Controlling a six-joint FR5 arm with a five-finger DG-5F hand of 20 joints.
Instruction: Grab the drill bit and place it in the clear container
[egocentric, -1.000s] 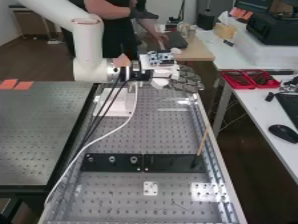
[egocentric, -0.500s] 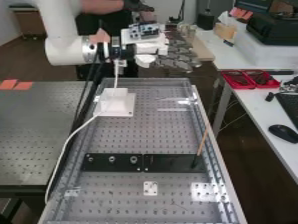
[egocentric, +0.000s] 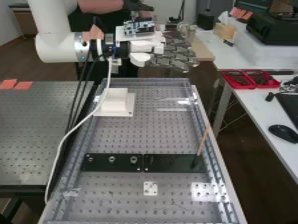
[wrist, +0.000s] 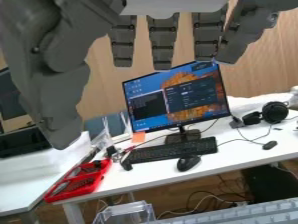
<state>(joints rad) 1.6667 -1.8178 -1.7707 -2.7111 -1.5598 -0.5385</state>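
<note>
Hand (egocentric: 174, 53), fingers straight and empty, has lifted away past the bench (egocentric: 149, 136) — so nothing is entering the clear container (wrist: 125, 212).

Panelled wall (wrist: 266, 65): pale wood, behind the desk.
Far wall (egocentric: 8, 20): plain, light grey.
Floor (egocentric: 16, 59): brown.
Desk (egocentric: 256, 107): white top; monitor (wrist: 176, 97) standing on it.
Cabinet (egocentric: 25, 26): brown, low, pale top.
Side table (egocentric: 40, 135): grey perforated top, dark edge.

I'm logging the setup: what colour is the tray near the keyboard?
The tray is red, clearest in the wrist view.
</note>
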